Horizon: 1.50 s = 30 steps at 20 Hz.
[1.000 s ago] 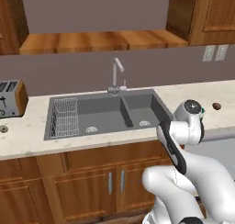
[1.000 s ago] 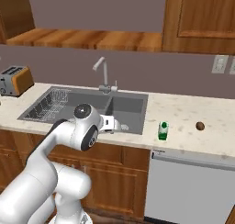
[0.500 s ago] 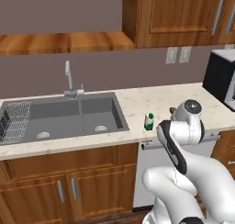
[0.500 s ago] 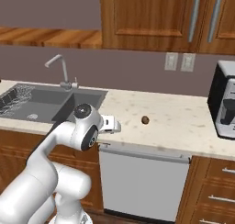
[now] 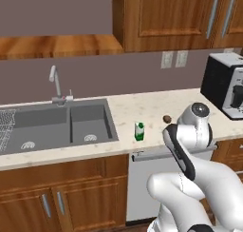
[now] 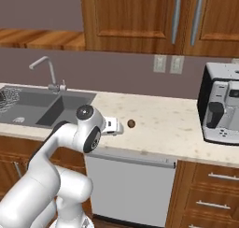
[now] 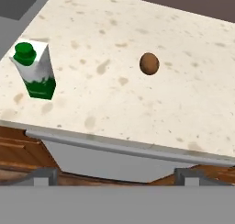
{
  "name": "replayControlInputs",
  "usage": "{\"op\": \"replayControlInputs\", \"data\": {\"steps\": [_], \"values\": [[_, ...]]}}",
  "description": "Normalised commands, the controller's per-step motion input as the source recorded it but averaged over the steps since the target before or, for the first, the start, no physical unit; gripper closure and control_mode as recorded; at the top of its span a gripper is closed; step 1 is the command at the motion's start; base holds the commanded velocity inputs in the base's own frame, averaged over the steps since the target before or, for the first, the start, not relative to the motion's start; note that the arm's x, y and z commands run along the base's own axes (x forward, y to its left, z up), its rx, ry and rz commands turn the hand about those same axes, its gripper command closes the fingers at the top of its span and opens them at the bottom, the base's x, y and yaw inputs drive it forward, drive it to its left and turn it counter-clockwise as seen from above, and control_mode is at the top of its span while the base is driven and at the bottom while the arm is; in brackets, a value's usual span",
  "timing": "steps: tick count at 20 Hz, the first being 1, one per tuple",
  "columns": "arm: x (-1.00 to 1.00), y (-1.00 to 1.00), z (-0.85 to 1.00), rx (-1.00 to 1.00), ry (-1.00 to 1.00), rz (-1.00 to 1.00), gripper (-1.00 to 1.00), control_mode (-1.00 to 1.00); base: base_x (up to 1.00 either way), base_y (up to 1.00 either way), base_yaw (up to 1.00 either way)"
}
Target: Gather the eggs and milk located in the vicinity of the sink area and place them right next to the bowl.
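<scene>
A kitchen is shown with wooden cabinets (image 5: 166,17) above and below a pale speckled counter (image 5: 142,107) and a grey-mauve back wall. A dark grey double-basin sink (image 5: 57,124) is set into the counter at the left, with a slim silver faucet (image 5: 56,83) behind it and part of a wire rack (image 5: 4,129) seen at the far left edge of the left base view. Two pale outlets (image 5: 173,59) are mounted on the wall. A black and silver coffee machine (image 6: 220,103) is placed at the right end of the counter, and a dishwasher front (image 6: 130,185) is fitted beneath the counter edge.

The milk carton (image 7: 36,70), white with a green cap and green lower band, is stood upright on the counter just right of the sink, near the front edge. No lettering can be read on it. The small brown egg (image 7: 149,63) is laid on the open counter to the right of the carton, a little farther back, apart from it.

The gripper (image 7: 117,175) is held in front of the counter edge, above the dishwasher, aimed at the counter. Its fingers (image 7: 43,175) are spread wide and nothing is grasped between them. No bowl is touched by either item.
</scene>
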Motion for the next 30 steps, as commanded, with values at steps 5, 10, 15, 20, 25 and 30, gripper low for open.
{"op": "replayControlInputs", "data": {"steps": [5, 10, 15, 20, 25, 30], "values": [[0.0, 0.0, 0.0, 0.0, 0.0, 0.0, -1.0, 1.0, 0.55, -0.02, 0.05], [0.0, 0.0, 0.0, 0.0, 0.0, 0.0, -1.0, 1.0, 0.48, -0.19, 0.07], [0.0, 0.0, 0.0, 0.0, 0.0, 0.0, -1.0, 1.0, 0.33, -0.24, 0.07], [0.0, 0.0, 0.0, 0.0, 0.0, 0.0, -1.0, 1.0, 0.25, -0.24, 0.08], [0.0, -0.1, -0.01, 0.0, 0.0, 0.02, -1.0, -1.0, 0.01, -0.08, 0.02], [0.0, -0.06, -0.03, 0.0, 0.0, 0.03, -1.0, -1.0, 0.0, 0.0, 0.0]]}}
